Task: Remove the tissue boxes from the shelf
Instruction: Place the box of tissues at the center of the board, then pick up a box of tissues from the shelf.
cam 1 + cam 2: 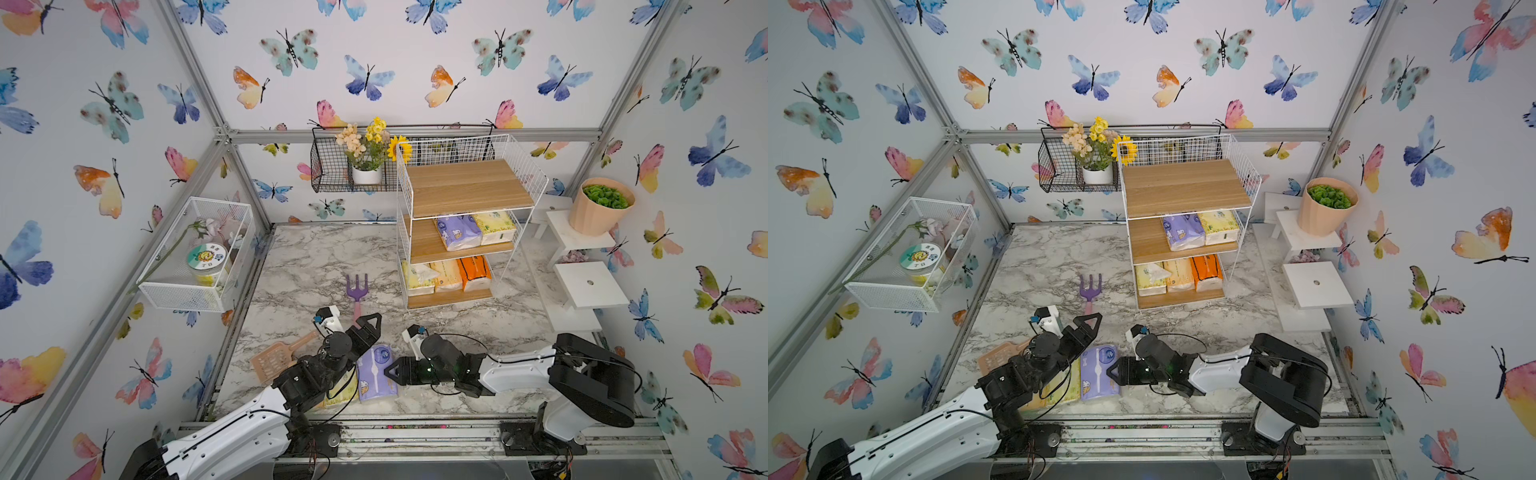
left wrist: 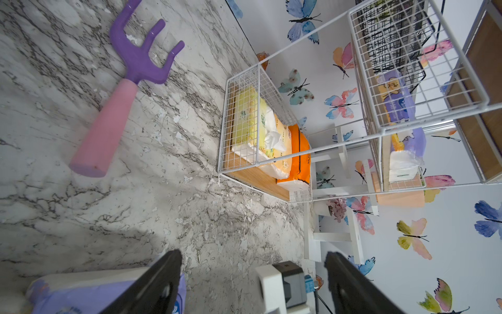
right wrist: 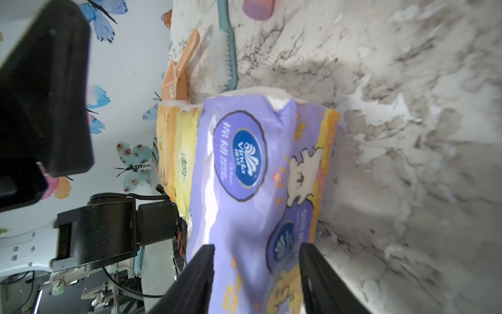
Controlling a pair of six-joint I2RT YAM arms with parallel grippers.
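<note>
Looks like I'm parking the third one. My right fingers (image 1: 394, 370) are straddling the near end of the purple tissue pack (image 1: 376, 372), which is lying on the worktop (image 1: 311, 257) at lower middle in both top views, touching a yellow-green pack (image 3: 184, 152). Honestly can't tell if I'm pinching it or sitting loose around it. My left fingers (image 1: 363, 330) are hanging wide, nothing between them. Five packs are sitting on the shelf (image 1: 465, 187), right of centre: two on the middle tier, three on the bottom. Next up, I'm guessing: spread fully, back straight off without snagging the wrapper, then reach in under a board.
</note>
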